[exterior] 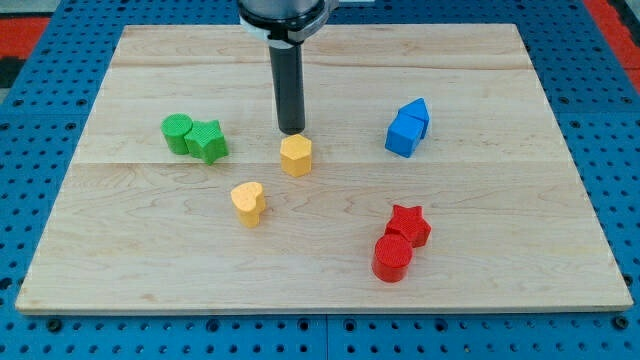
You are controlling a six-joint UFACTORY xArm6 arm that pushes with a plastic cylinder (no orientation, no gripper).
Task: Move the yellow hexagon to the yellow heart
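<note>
The yellow hexagon sits near the middle of the wooden board. The yellow heart lies below and to the left of it, a short gap apart. My tip is at the lower end of the dark rod, just above the hexagon's top edge in the view, touching it or nearly so.
A green cylinder and a green star sit together at the left. Two blue blocks sit together at the right. A red star and a red cylinder sit at the lower right.
</note>
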